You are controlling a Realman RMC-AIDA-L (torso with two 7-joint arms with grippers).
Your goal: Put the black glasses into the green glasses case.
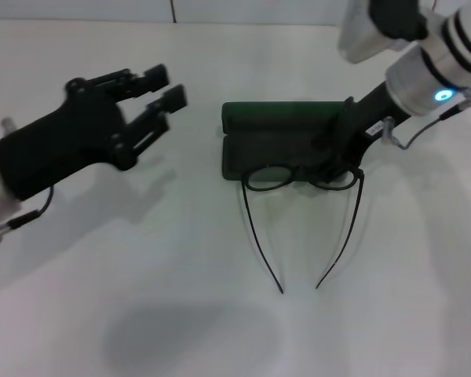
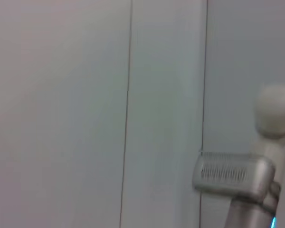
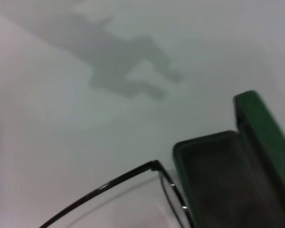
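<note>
The plain white tabletop [image 1: 180, 267] carried a dark green hard glasses case [image 1: 255, 126], which lay open with its dark grey lining up, partly beneath the right gripper's [image 1: 334, 161] jaws and well apart from the left gripper's [image 1: 161, 94]. Thin black-framed eyeglasses [image 1: 271, 177] sat at the case's near edge just below the right jaws, their slim temple arms trailing out over the white surface.

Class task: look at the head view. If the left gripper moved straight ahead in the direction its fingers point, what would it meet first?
Likely nothing close: the left gripper points up and right, passing behind the green glasses case across bare table. Depth is unclear, so it might clip the case's far corner.
</note>
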